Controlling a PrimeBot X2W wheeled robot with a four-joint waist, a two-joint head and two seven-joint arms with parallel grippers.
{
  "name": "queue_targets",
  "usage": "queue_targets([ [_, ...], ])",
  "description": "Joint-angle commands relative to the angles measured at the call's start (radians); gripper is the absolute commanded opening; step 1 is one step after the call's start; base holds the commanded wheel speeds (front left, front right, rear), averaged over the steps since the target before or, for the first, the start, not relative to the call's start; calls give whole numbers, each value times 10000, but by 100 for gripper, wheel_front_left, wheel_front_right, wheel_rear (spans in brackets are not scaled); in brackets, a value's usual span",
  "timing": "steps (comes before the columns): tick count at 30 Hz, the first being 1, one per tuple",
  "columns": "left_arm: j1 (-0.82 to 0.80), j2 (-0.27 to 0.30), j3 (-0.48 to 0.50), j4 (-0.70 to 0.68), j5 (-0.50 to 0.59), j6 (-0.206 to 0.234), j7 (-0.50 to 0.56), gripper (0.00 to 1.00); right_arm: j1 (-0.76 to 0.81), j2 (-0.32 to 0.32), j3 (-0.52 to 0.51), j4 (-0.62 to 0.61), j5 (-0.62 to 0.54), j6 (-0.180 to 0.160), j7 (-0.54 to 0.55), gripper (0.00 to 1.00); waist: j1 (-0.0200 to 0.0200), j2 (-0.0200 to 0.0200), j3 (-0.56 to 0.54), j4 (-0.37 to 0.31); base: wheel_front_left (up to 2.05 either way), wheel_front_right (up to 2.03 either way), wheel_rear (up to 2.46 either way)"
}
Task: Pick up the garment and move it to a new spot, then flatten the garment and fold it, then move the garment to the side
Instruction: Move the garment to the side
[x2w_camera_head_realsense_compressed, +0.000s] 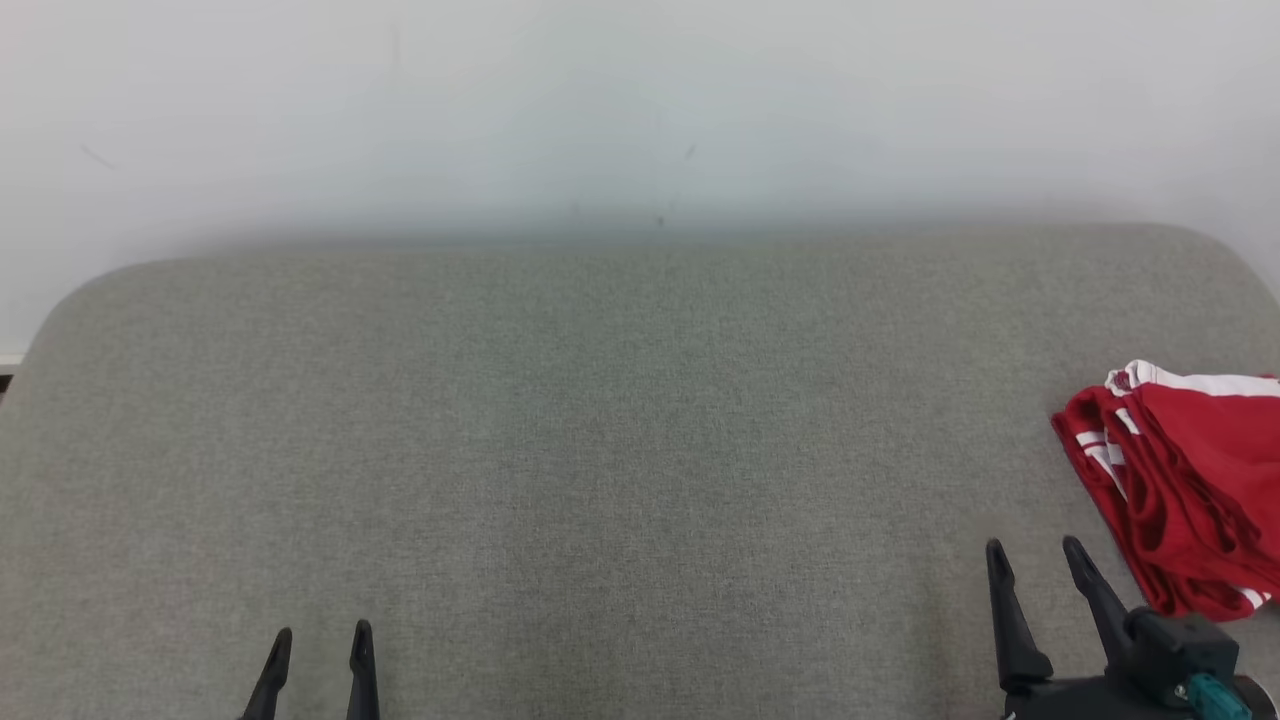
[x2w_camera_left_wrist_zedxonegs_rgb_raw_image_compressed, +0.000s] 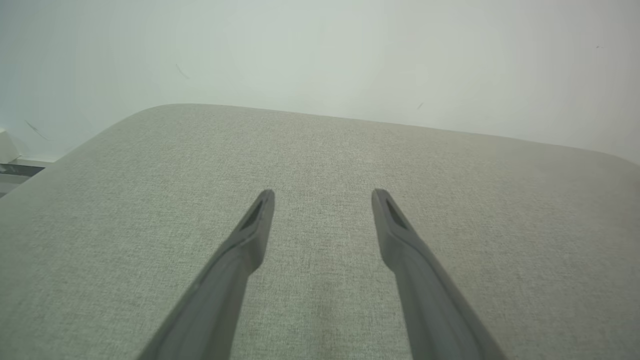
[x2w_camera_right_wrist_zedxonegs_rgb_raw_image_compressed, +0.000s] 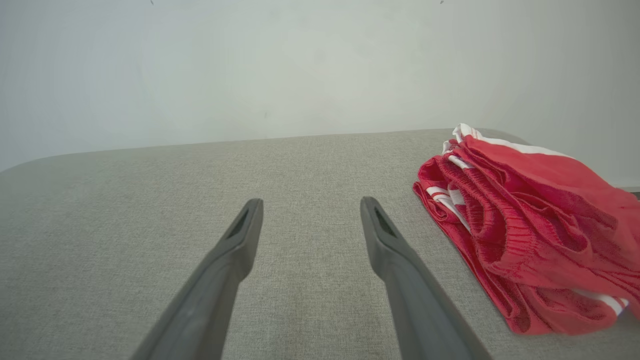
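Bundled red-and-white mesh garment (x2w_camera_head_realsense_compressed: 1190, 480) lies on grey fabric surface (x2w_camera_head_realsense_compressed: 600, 420), far right. Left gripper (x2w_camera_head_realsense_compressed: 322, 628) and right gripper (x2w_camera_head_realsense_compressed: 1034, 543) both spread wide, empty; right one near garment, apart.

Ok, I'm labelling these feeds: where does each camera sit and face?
Head: on the head, facing forward and down at the grey surface; left gripper lower left, right gripper lower right.
Left wrist: on the left arm, looking along its open fingers over the surface.
Right wrist: same on the right arm; garment right of its fingers.
Shared: head and right wrist both show the garment.
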Motion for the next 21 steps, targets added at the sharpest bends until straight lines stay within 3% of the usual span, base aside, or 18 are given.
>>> queue_targets([
  [1,144,28,28,113,18,-65,-22,100,186,106,-172,154,-139,-1,-201,100,2,1,-244,123,0,0,0],
  [21,-29,240,-160,523,-193,-49,-22,100,764,397,117,500,-203,-1,-528,100,2,1,-587,104,0,0,0],
])
